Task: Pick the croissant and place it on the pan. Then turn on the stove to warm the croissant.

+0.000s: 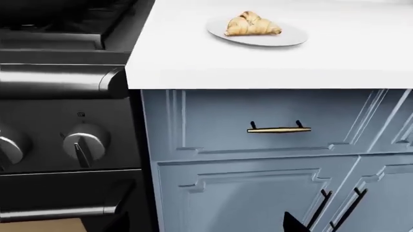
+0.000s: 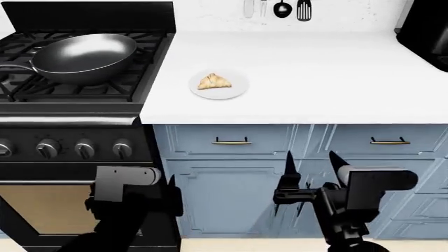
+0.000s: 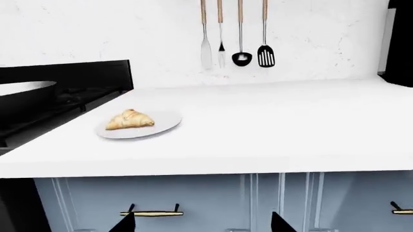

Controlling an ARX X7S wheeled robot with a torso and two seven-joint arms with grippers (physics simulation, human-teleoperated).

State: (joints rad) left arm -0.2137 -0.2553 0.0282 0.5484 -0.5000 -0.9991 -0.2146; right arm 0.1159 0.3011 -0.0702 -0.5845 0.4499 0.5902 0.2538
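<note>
The croissant (image 2: 213,81) lies on a flat white plate (image 2: 234,90) on the white counter, just right of the stove (image 2: 70,113). It also shows in the left wrist view (image 1: 252,25) and the right wrist view (image 3: 129,119). The dark grey pan (image 2: 84,55) sits on the stove's grates, its handle pointing left. Silver knobs (image 2: 85,148) line the stove's front. My left gripper (image 2: 133,200) hangs low in front of the oven door, open and empty. My right gripper (image 2: 312,160) is open and empty, in front of the blue cabinets, below counter height.
Blue cabinets with brass drawer handles (image 2: 232,140) stand under the counter (image 2: 336,79). Utensils (image 3: 240,34) hang on the white wall behind. A black appliance (image 2: 427,31) stands at the counter's far right. The stove's back panel (image 2: 91,16) rises behind the pan.
</note>
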